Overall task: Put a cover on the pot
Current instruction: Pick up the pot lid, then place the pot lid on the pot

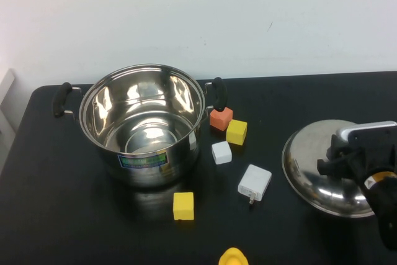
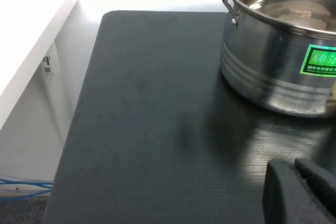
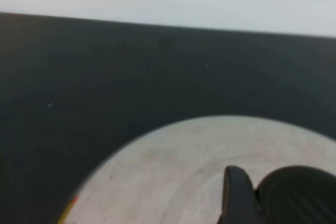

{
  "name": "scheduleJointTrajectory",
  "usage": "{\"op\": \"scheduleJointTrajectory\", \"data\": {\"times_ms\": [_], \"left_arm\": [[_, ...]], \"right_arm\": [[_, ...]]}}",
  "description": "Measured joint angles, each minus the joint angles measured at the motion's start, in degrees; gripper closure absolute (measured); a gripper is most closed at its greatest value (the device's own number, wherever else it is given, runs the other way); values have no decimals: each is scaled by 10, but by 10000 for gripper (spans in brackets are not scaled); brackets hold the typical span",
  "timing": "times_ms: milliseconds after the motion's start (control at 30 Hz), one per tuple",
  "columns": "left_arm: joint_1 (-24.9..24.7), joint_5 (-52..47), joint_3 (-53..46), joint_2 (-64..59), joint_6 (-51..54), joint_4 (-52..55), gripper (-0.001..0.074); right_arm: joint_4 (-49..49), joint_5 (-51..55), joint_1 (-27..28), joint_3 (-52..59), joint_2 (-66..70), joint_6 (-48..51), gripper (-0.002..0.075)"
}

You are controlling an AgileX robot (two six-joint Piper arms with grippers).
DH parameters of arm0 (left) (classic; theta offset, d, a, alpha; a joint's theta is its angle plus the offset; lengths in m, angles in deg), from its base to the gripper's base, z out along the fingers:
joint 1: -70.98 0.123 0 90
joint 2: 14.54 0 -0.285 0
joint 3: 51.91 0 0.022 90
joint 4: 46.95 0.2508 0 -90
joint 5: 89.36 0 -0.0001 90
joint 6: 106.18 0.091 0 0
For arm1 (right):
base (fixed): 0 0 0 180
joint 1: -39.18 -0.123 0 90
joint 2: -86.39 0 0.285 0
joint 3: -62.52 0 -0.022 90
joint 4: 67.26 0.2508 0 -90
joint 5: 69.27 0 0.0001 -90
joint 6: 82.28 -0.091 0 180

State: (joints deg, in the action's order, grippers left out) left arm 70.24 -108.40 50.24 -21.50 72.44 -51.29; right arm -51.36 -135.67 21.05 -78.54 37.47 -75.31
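At the bottom edge of the high view a rounded yellow plastic piece (image 1: 233, 257) pokes into frame, and just above it a yellow cube (image 1: 183, 206) sits on the black counter (image 1: 74, 215) in front of the large shiny stainless-steel stockpot (image 1: 144, 125), which stands uncovered in the left-centre of the frame with its black side handles pointing left and right. An orange block (image 1: 220, 118), a second yellow block (image 1: 236, 132), a small white cube (image 1: 221, 152) and a white plug adapter (image 1: 255, 182) lie between the pot and the domed steel lid (image 1: 313, 166) at the right of the frame.

The lid lies well to the right of the pot, so the carry would run leftward across the scattered blocks. The right arm is clearly the nearer one: the right tool (image 1: 347, 159) sits directly over the lid's middle, where the knob should be, though the knob is hidden. Whether it is clenched on the knob or only poised around it cannot be told.

The left tool (image 2: 304, 192) shows only in the left wrist view, low over bare counter near the pot's labelled side, holding nothing visible; its opening cannot be told
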Motion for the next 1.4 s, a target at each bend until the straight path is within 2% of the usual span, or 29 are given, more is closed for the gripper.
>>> {"op": "scheduleJointTrajectory", "data": {"times_ms": [267, 433, 533, 700, 833, 1000, 1100, 1200, 1400], "left_arm": [[0, 0, 0, 0, 0, 0, 737], [0, 0, 0, 0, 0, 0, 736], [0, 0, 0, 0, 0, 0, 736], [0, 0, 0, 0, 0, 0, 737], [0, 0, 0, 0, 0, 0, 737], [0, 0, 0, 0, 0, 0, 737], [0, 0, 0, 0, 0, 0, 737], [0, 0, 0, 0, 0, 0, 737], [0, 0, 0, 0, 0, 0, 737]], "right_arm": [[-35, 22, 0, 73, -143, -53, 382], [-172, 41, 0, 69, -278, -101, 382], [-288, 120, -16, 19, -337, -163, 382], [-467, 272, -63, -95, -344, -286, 382], [-530, 361, -112, -207, -304, -341, 382], [-537, 433, -171, -335, -224, -330, 382], [-506, 471, -199, -410, -168, -307, 382], [-436, 508, -218, -474, -111, -248, 382], [-238, 601, -239, -593, -27, -64, 382]]}}
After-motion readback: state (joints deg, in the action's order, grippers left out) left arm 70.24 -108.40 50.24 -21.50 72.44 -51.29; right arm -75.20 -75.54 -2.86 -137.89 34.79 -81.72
